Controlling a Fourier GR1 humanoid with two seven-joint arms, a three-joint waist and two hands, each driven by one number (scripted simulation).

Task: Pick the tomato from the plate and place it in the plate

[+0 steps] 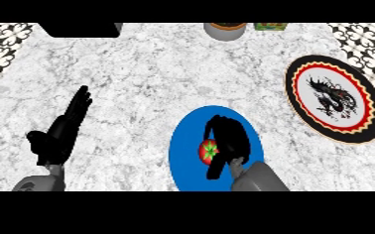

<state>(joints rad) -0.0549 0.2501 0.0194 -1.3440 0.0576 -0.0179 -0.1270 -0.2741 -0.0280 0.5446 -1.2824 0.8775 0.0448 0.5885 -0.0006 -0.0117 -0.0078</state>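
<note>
Right hand curled round glossy red tomato on round blue plate. At two o'clock, oval dragon-patterned plate on speckled marble counter. Left hand at nine o'clock, fingers straight, pressed together.

Counter looks like polished stone, grey-white and speckled, marble-ish. Blue plate near its front edge is flat, even colour, pretty matt. The plate by the right edge looks like glazed ceramic with a painted dragon and red-black rim. Tomato is smooth red. Both hands are plain matt black, forearms smooth grey.
</note>
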